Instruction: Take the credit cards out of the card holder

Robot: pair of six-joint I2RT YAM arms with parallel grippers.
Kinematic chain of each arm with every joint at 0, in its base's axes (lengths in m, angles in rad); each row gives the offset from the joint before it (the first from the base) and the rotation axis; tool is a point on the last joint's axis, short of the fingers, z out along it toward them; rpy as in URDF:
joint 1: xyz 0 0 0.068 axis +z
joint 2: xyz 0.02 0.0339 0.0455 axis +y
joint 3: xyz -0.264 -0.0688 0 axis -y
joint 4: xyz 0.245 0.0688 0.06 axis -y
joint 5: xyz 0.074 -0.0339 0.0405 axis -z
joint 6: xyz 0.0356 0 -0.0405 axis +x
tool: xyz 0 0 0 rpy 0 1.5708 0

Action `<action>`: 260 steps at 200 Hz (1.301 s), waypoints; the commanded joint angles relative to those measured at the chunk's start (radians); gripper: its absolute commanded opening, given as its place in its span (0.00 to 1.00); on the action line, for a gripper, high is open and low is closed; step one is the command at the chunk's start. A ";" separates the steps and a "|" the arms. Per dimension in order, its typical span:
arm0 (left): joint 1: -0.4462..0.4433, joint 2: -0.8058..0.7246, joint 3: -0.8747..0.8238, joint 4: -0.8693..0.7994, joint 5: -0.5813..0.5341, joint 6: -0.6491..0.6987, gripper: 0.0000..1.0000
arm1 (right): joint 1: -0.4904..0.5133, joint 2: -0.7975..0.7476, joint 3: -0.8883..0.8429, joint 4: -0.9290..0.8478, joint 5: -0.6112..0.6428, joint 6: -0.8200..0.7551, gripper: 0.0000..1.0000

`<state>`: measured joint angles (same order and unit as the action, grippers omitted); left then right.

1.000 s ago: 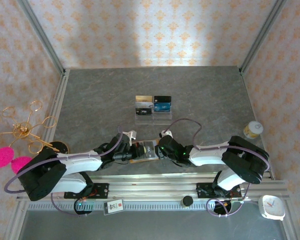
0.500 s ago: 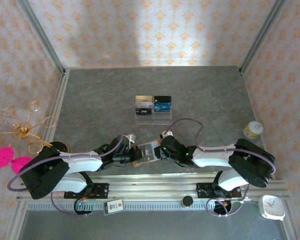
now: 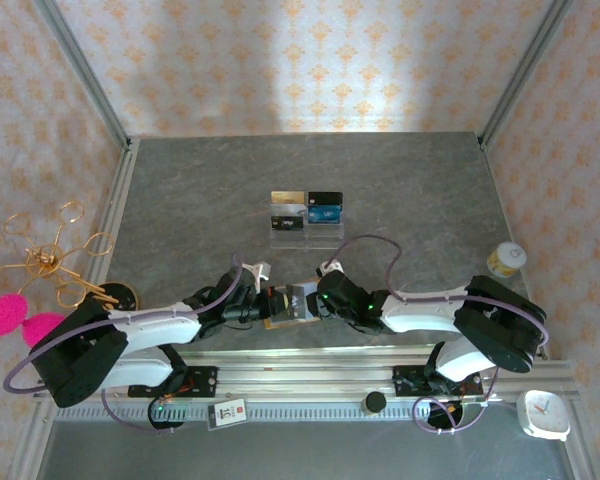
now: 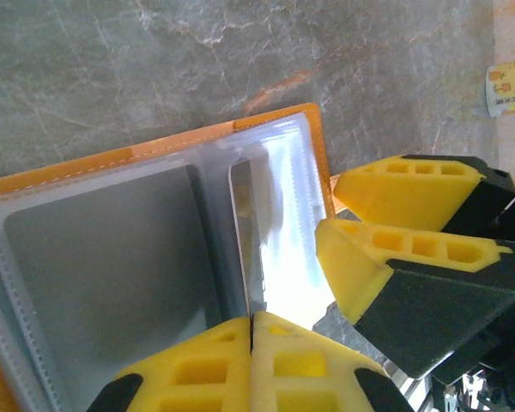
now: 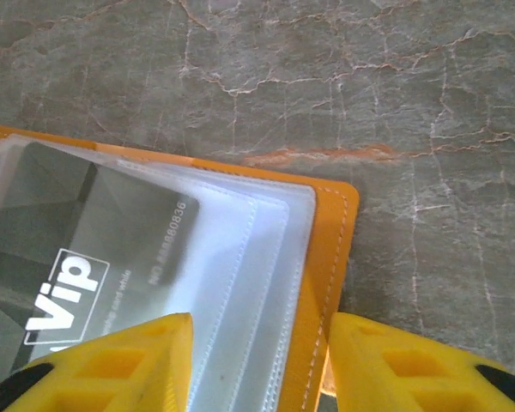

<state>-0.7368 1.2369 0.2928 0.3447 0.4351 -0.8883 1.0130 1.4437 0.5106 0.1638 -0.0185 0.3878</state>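
The orange card holder (image 3: 292, 306) lies open on the table near the front edge, between my two grippers. My left gripper (image 4: 252, 330) is shut on the edge of a dark grey card. The right gripper's yellow fingers (image 4: 395, 227) stand just beyond that card. My right gripper (image 5: 257, 360) is open, its jaws straddling the holder's orange edge (image 5: 326, 257) and the stacked sleeves. The dark grey card, marked VIP (image 5: 77, 257), is tilted up out of its sleeve. Other credit cards (image 3: 307, 204), gold, black and blue, stand in the clear stand farther back.
The clear acrylic stand (image 3: 307, 234) is at mid-table. A white-lidded jar (image 3: 505, 260) stands at the right edge. A gold wire ornament (image 3: 50, 262) and pink pads (image 3: 5, 315) lie outside the left rail, and a white clock (image 3: 542, 413) sits at the front right.
My right gripper's jaws have widened and sit over the holder's right edge. The holder has shifted slightly between the grippers. The left gripper has stayed shut on the card.
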 commanded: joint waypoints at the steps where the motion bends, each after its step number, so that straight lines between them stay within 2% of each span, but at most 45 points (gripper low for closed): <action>1: 0.008 0.044 0.011 0.036 0.034 0.009 0.00 | 0.006 0.005 -0.002 -0.002 0.002 -0.007 0.44; 29: 0.008 0.081 -0.019 0.120 0.049 -0.028 0.00 | 0.007 0.074 0.003 0.017 -0.008 0.000 0.29; 46: 0.008 0.089 -0.024 0.142 0.054 -0.039 0.00 | 0.007 0.100 0.000 0.039 -0.034 0.006 0.23; 73: 0.008 0.085 -0.026 0.155 0.056 -0.046 0.19 | 0.007 0.113 -0.007 0.050 -0.043 0.014 0.20; 93: 0.008 0.087 -0.030 0.163 0.054 -0.050 0.25 | 0.007 0.111 -0.008 0.050 -0.046 0.014 0.19; 126: 0.008 0.107 -0.033 0.175 0.048 -0.059 0.25 | 0.007 0.110 -0.012 0.051 -0.051 0.020 0.17; 138: 0.008 0.113 -0.031 0.175 0.049 -0.060 0.18 | 0.007 0.103 -0.016 0.052 -0.050 0.026 0.17; 149: 0.009 0.097 -0.028 0.142 0.035 -0.059 0.08 | 0.007 0.096 -0.018 0.047 -0.045 0.030 0.17; 159: 0.010 0.070 -0.040 0.124 0.018 -0.064 0.08 | 0.007 0.090 -0.018 0.041 -0.043 0.028 0.17; 190: 0.010 -0.053 -0.060 0.046 -0.026 -0.053 0.30 | 0.006 0.053 -0.019 0.033 -0.046 0.012 0.21; 222: -0.018 -0.108 -0.037 -0.039 -0.073 0.001 0.35 | 0.007 0.004 0.003 -0.006 -0.018 -0.013 0.24; 247: -0.062 -0.150 0.006 -0.163 -0.196 0.034 0.40 | 0.006 -0.046 0.012 -0.017 0.007 -0.030 0.37; 260: -0.067 -0.185 0.001 -0.209 -0.261 0.025 0.43 | 0.006 -0.043 0.032 -0.018 -0.005 -0.049 0.38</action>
<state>-0.7879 1.1076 0.2619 0.2756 0.3286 -0.8955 1.0142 1.4284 0.5106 0.1787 -0.0483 0.3729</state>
